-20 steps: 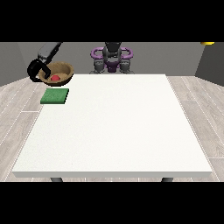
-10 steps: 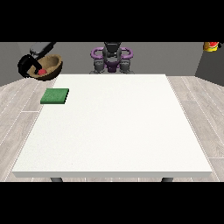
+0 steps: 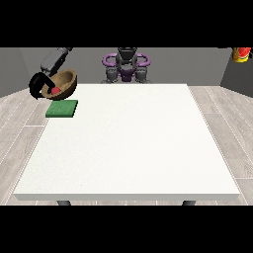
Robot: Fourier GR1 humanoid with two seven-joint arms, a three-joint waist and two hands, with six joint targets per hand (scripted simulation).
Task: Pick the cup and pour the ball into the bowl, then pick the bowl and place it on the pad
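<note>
The white table (image 3: pixel 128 143) fills most of the front view, with the robot (image 3: pixel 126 66) small behind its far edge. The green pad (image 3: pixel 62 108) lies flat on the table's far corner at the view's left, and serves as the landmark here. Just above and slightly beyond the pad, the brown bowl (image 3: pixel 63 83) hangs in the air, tilted so its opening faces the camera. The hand at the view's left (image 3: pixel 39 84) has its black fingers curled round the bowl's rim on the side away from the robot. Inside the bowl sits the red ball (image 3: pixel 56 90), so pouring looks done. Far from the pad, at the view's upper right corner, a yellow and red cup (image 3: pixel 241 54) is partly visible; no hand can be made out there.

The step in hand appears to be placing the bowl. The next move calls for levelling the bowl, lowering it squarely onto the pad, then releasing the rim.
</note>
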